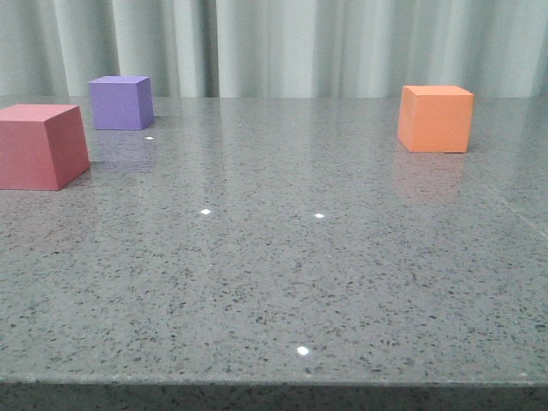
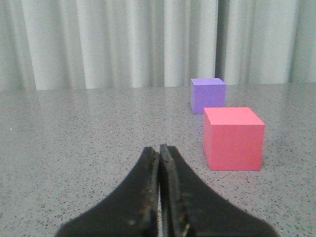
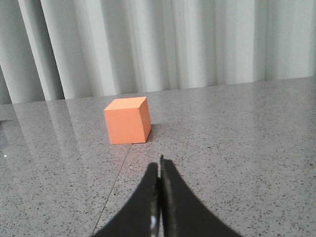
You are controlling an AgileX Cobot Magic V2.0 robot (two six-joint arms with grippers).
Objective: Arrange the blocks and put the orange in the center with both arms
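Note:
The red-pink cube [image 1: 38, 145] sits at the table's left edge, and the purple cube [image 1: 121, 102] stands behind it, farther back. The orange cube [image 1: 435, 118] stands alone at the back right. No gripper shows in the front view. In the left wrist view my left gripper [image 2: 159, 148] is shut and empty, short of the red-pink cube [image 2: 233, 138] with the purple cube [image 2: 208, 95] beyond. In the right wrist view my right gripper [image 3: 159, 162] is shut and empty, short of the orange cube [image 3: 127, 120].
The speckled grey stone table [image 1: 282, 274] has its front edge close to the camera. A pale pleated curtain [image 1: 282, 43] hangs behind the table's far edge. A thin seam [image 3: 111, 190] runs across the table surface in the right wrist view.

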